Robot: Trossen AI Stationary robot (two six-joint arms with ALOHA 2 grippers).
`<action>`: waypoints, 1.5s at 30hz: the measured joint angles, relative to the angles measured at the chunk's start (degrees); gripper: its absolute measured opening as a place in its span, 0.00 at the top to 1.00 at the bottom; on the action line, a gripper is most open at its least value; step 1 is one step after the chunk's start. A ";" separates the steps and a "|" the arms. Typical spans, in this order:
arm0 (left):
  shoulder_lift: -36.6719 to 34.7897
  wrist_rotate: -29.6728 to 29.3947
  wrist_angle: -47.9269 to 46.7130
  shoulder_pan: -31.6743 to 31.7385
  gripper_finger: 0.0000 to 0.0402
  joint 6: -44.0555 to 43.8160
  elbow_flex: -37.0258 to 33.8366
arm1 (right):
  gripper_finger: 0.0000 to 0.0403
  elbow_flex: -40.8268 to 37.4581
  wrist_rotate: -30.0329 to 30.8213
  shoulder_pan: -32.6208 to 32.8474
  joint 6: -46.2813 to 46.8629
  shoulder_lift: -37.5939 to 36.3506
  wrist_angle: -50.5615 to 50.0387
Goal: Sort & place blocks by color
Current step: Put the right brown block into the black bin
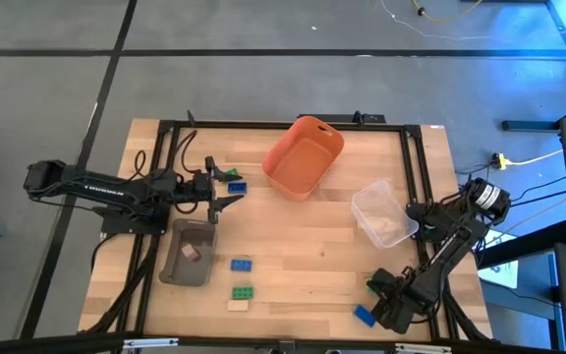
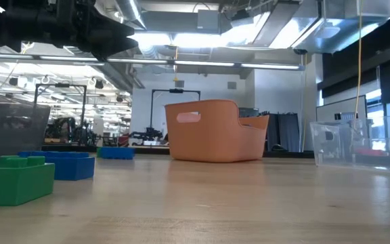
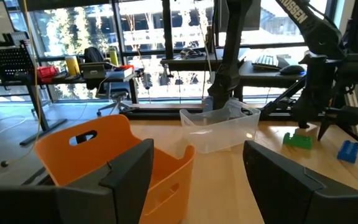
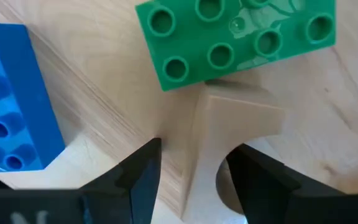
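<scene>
Tan is the colour I am going after now: the right gripper (image 4: 197, 147) is sitting low at the near right corner of the table (image 1: 303, 256), with its two fingers apart on either side of a small tan block (image 4: 235, 118). I am seeing a bit of bare wood between one finger and the block, so I am thinking it is not being pinched yet. A green block (image 4: 235, 38) is lying just beside the tan one and a blue block (image 4: 8, 115) is off to one side, so I am keeping the fingers narrow so they do not bump those. The left gripper (image 3: 197, 152) is waiting up in the air near the orange bin (image 1: 305, 155), fingers wide and holding nothing. One tan block is already lying in the grey-brown tray (image 1: 177, 267), so I am guessing tan ones are going there. More blocks are lying loose on the table near it.
</scene>
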 joint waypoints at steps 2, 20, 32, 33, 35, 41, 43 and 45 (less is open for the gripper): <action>0.01 -0.02 -0.01 0.00 0.40 -0.02 0.00 | 0.57 -0.02 -0.02 0.00 -0.06 0.00 -0.14; -1.94 0.89 0.29 -0.07 0.40 -5.74 0.03 | 0.86 -0.59 5.01 -1.79 -12.17 -18.50 5.46; -1.92 8.57 0.40 -0.07 0.40 -4.76 0.04 | 0.86 -5.62 16.70 -25.91 -69.52 -19.84 34.01; -1.92 9.41 0.39 -0.07 0.40 -4.82 0.04 | 0.86 -7.19 16.55 -28.58 -74.56 -19.64 40.03; -1.91 11.08 0.43 -0.16 0.40 -5.86 0.04 | 0.86 -11.01 14.16 -33.97 -83.29 -19.40 52.32; 1.21 6.21 3.29 -2.41 0.40 -8.74 0.10 | 0.86 -16.42 3.00 -48.61 -92.89 -13.73 81.64; 3.96 3.43 5.18 -3.73 0.40 -8.79 0.07 | 0.86 -15.21 0.65 -51.34 -94.33 -11.60 84.17; 6.94 0.10 7.24 -4.88 0.40 -8.05 0.07 | 0.86 -12.64 -1.95 -52.83 -96.06 -9.31 84.03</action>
